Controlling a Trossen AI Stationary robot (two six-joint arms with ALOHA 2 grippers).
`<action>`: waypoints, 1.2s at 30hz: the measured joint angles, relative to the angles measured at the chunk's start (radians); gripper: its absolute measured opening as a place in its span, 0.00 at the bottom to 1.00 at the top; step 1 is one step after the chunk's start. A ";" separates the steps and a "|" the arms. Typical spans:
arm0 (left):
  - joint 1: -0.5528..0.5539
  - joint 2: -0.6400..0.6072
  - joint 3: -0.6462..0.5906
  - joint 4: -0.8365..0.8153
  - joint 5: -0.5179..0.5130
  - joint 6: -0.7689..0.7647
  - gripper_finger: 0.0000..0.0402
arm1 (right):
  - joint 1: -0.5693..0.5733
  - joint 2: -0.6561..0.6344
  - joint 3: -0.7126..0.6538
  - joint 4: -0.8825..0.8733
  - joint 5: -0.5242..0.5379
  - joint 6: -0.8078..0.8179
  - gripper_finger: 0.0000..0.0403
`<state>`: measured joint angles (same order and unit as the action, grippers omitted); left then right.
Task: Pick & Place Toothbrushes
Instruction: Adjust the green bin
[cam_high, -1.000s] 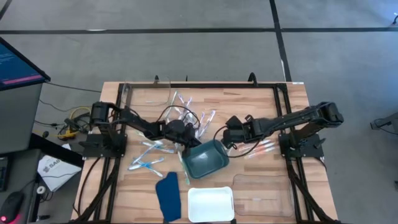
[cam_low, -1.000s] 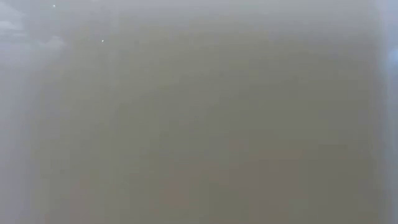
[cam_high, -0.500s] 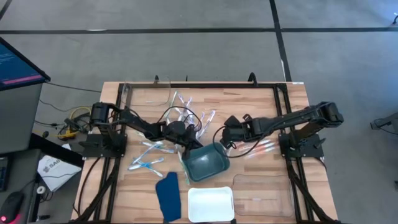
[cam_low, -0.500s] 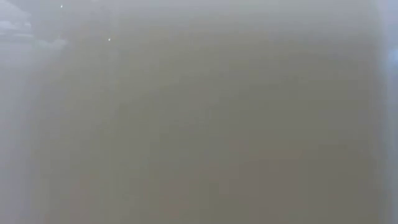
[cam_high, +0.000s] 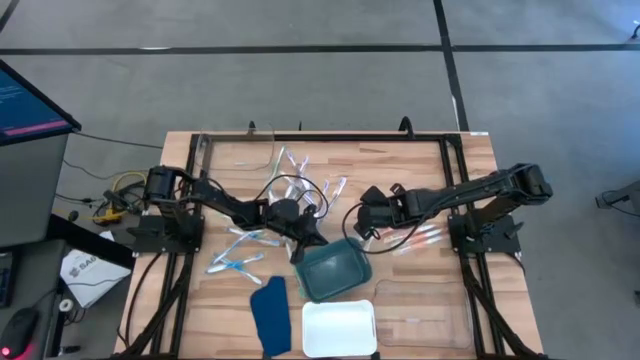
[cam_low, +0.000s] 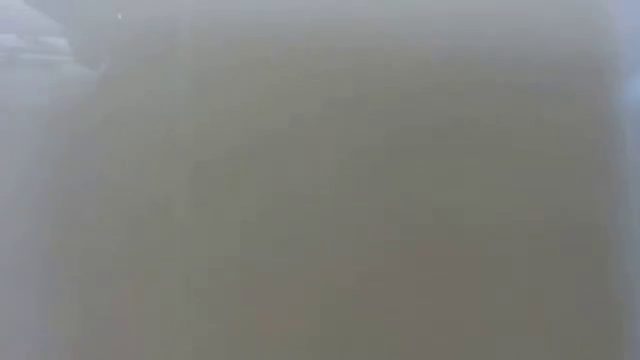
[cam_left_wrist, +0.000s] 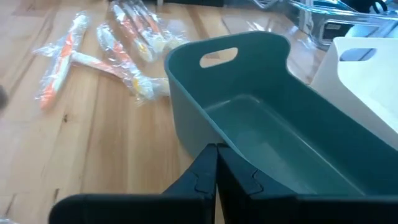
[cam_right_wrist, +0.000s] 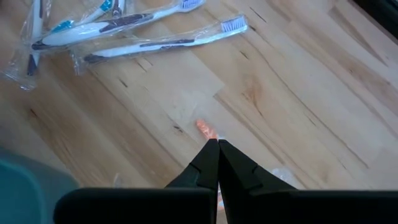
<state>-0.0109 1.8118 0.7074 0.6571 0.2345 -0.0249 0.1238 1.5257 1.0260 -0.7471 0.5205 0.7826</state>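
High view was taken as the clock face, with the wooden table (cam_high: 420, 160) in the lower middle of the frame. The left gripper (cam_high: 310, 240) was seen near the centre, its fingers pressed together on the near rim of the green bin (cam_high: 335, 272); whether the rim was truly pinched or merely touched could not be told from the left wrist view, where the bin (cam_left_wrist: 273, 137) lay tilted just ahead of the fingertips. The right gripper (cam_high: 366, 222) was found slightly toward three o'clock of centre, clenched, and an orange tip (cam_right_wrist: 205, 129) was seen just beyond its fingertips, though a grasp could not be confirmed. Toothbrushes were scattered around the bin: blue ones (cam_high: 238, 262) toward eight o'clock, purple-grey ones (cam_high: 300, 180) toward eleven o'clock, and pink-orange ones (cam_high: 415, 238) toward three o'clock, all wrapped in clear film. None were seen inside the bin. A white tray (cam_high: 338, 328) and a dark blue cloth (cam_high: 270, 315) lay toward six o'clock. It was judged that the bin could be tipped or dragged against the white tray if pushed by the rim, and that the slippery wrappers could let a brush be dropped.
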 joint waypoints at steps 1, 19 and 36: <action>0.000 0.000 0.000 0.000 0.000 0.001 0.00 | 0.000 0.000 0.000 0.000 0.000 0.000 0.00; -0.004 -0.001 -0.014 0.008 -0.264 0.027 0.01 | 0.000 0.000 0.000 -0.001 0.002 -0.034 0.00; 0.012 -0.007 -0.016 0.003 -0.305 0.026 0.01 | -0.021 0.000 0.000 0.066 0.004 -0.129 0.00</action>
<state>0.0008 1.8046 0.6910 0.6600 -0.0703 0.0010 0.1028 1.5257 1.0260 -0.6815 0.5243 0.6538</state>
